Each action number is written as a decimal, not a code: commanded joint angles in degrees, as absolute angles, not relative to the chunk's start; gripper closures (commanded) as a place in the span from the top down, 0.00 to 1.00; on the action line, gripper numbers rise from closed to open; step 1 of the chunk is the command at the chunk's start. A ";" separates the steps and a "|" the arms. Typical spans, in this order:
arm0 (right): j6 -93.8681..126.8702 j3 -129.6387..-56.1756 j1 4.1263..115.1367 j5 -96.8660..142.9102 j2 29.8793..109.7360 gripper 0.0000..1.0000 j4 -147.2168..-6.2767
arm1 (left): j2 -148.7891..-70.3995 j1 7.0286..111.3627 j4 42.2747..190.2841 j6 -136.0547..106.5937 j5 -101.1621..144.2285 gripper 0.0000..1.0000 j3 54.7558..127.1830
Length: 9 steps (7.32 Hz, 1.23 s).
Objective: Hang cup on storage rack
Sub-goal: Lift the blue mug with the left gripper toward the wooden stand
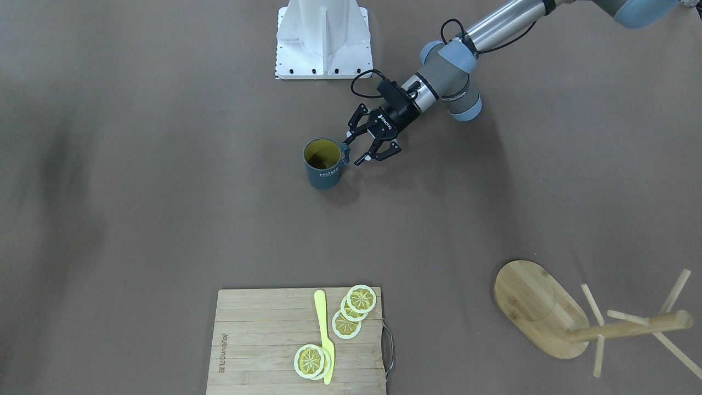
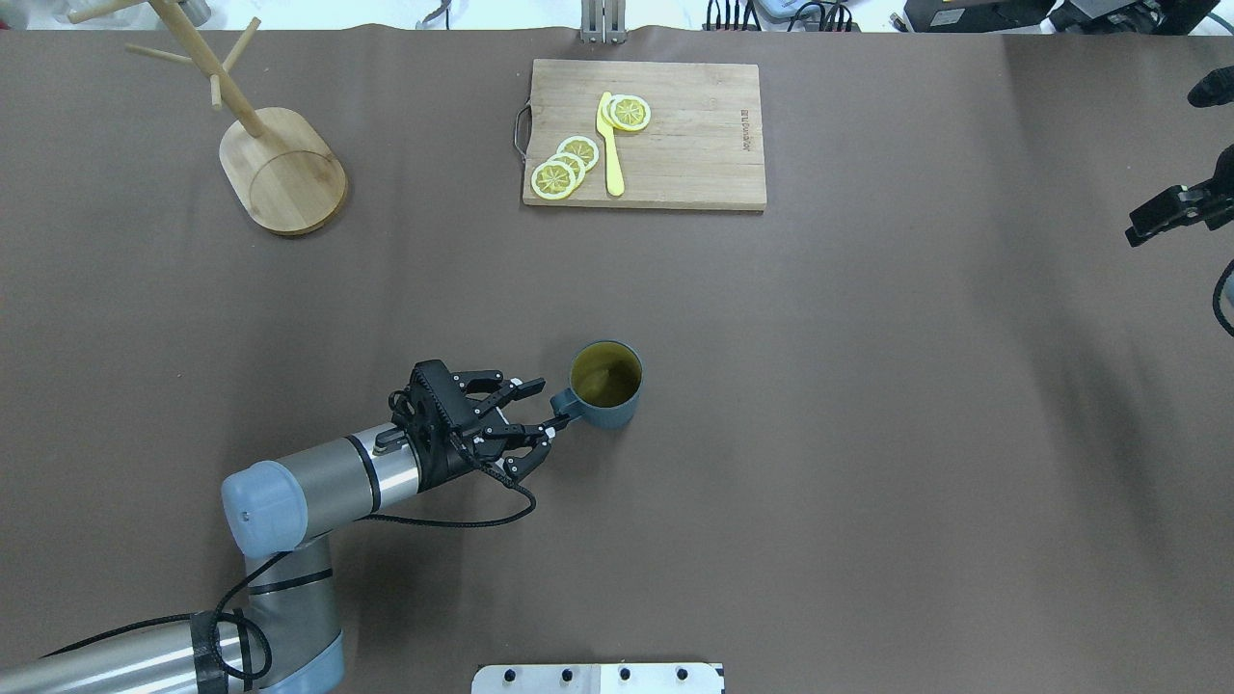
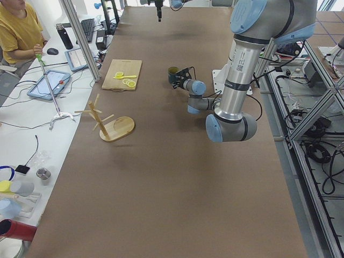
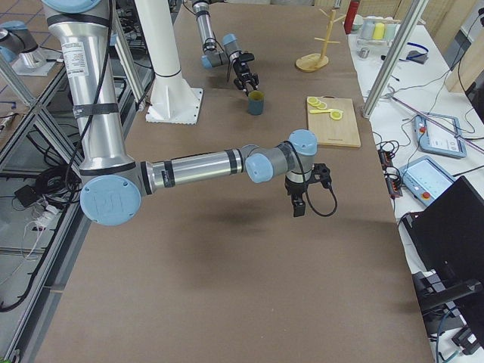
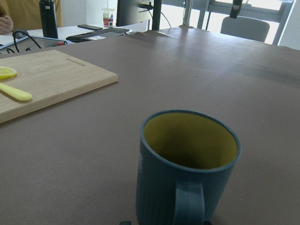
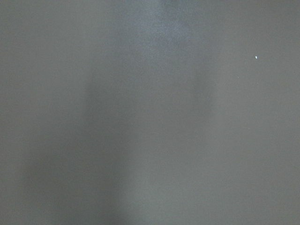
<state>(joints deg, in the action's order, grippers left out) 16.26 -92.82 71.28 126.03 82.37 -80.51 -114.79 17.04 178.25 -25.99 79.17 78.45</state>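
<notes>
Cup [image 2: 605,381] stands upright near the middle of the table [image 2: 868,434], a little toward the robot's edge, with its yellow-green inside facing up. Its loop handle [image 2: 562,403] points toward the table's left end, straight at the left gripper [image 2: 543,414]. That gripper lies low and nearly level with the table. Its two fingers are spread apart, one on each side of the handle, so the handle sits in the gap between them. In the left wrist view the handle is centred at the bottom edge.

The storage rack [image 2: 284,173] stands upright at the far left corner, well apart from the cup, with nothing on its pegs. A cutting board [image 2: 694,145] lies along the far edge and carries lemon slices [image 2: 554,178] and a yellow knife [image 2: 611,154].

The right gripper [image 4: 297,204] hangs fingers-down over the table's right end, far from the cup. Its fingers are apart.
</notes>
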 commanded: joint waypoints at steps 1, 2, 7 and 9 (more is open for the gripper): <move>16.17 -92.81 71.19 126.04 82.27 1.00 -80.51 | -115.22 16.96 178.24 -26.02 79.10 0.58 78.40; 16.17 -92.81 71.28 126.04 82.27 1.00 -80.51 | -115.31 16.96 178.24 -26.02 79.10 0.54 78.31; 16.26 -92.81 71.19 126.04 82.00 1.00 -80.60 | -115.05 17.14 179.12 -27.16 79.19 0.00 79.97; 16.43 -92.81 71.28 126.04 81.91 1.00 -80.60 | -114.09 17.49 179.30 -30.73 69.52 0.00 81.82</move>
